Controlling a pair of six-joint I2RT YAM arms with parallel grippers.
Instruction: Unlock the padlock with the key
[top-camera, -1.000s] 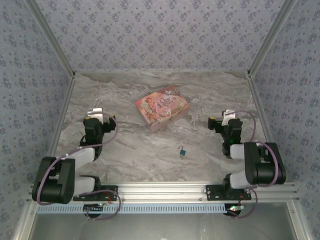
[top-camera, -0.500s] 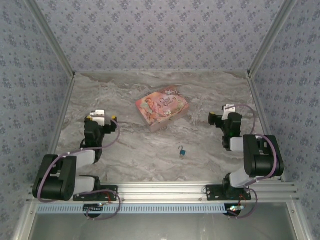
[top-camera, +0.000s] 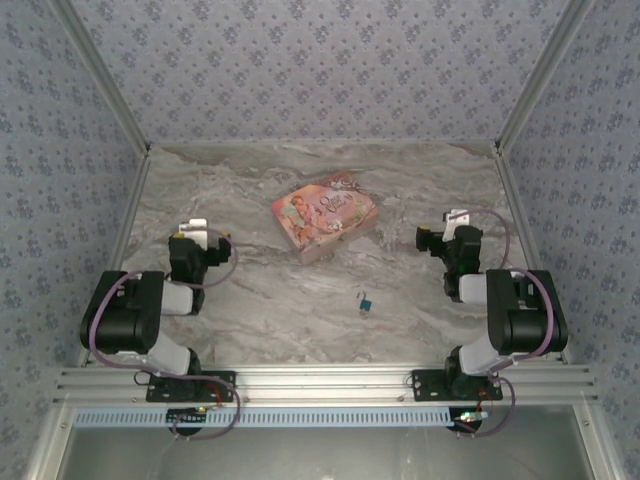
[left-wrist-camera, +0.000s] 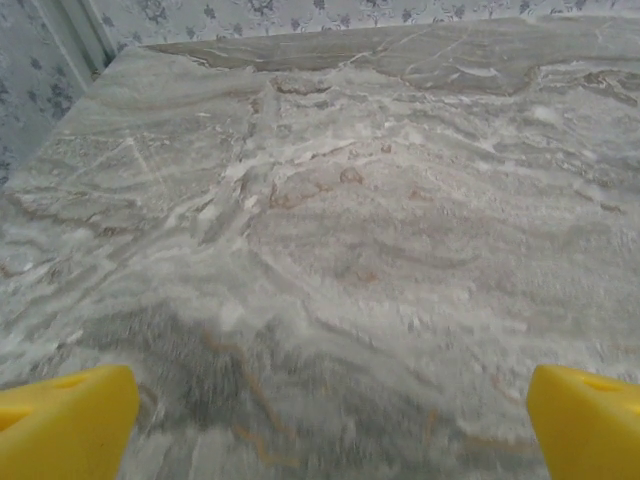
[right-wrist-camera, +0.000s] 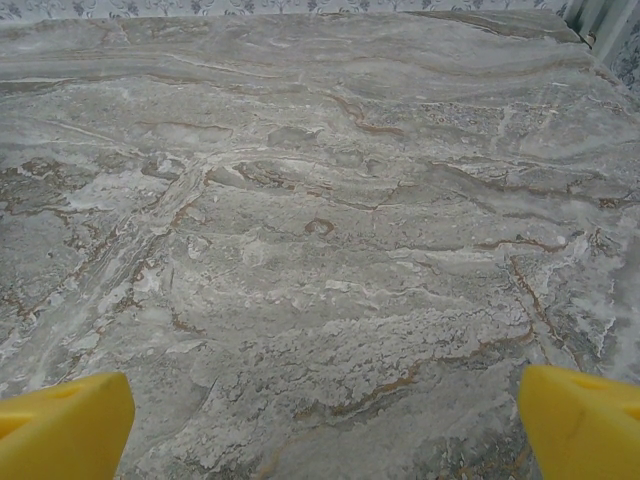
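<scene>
Near the front middle of the marbled desk (top-camera: 260, 180): the padlock (top-camera: 366, 304), tiny, blue-teal, lying loose and untouched. On its far-left side, a dark sliver; too small to tell whether the key or the lock's own shackle, or whether it meets the lock body or not. Farther back, well apart from it, a pink illustrated box (top-camera: 325, 215), flat on the stone and turned at a slant.

To the left of the padlock, well apart, the left arm (top-camera: 125, 325), folded low near the desk's left edge. Left jaws released, spread wide, grasping nothing; yellow fingertips (left-wrist-camera: 65, 420) at the bottom corners of the left wrist view, bare veined marble between them.

To the right, likewise well apart, the right arm (top-camera: 520, 320), folded near the right edge. Right jaws released too, wide and empty; yellow fingertips (right-wrist-camera: 60, 425) low in the right wrist view over plain marble.
</scene>
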